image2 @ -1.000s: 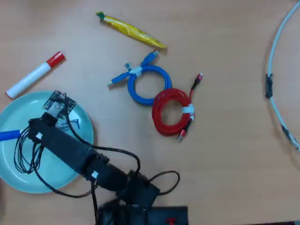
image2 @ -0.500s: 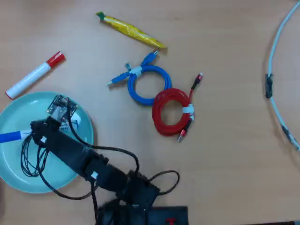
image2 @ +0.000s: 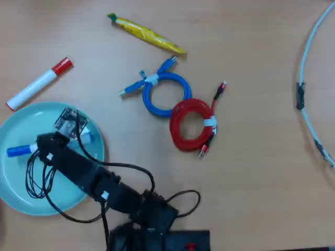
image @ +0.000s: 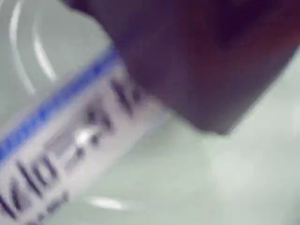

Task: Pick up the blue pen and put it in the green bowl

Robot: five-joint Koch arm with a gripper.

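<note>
Blue pen (image2: pixel 21 150) light, stiff, slick; grip mid-barrel. Lies in green bowl (image2: pixel 10 183), 9 o'clock side. Gripper (image2: pixel 52 142) over it, closure unclear.

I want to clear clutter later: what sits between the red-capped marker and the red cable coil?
In the overhead view, the blue cable coil lies between the red-capped marker and the red cable coil; the rest of that stretch is bare table.

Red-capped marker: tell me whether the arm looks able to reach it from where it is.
Probably yes: the red-capped marker lies just beyond the green bowl's rim, with bare table around it, though the arm already looks fairly extended.
</note>
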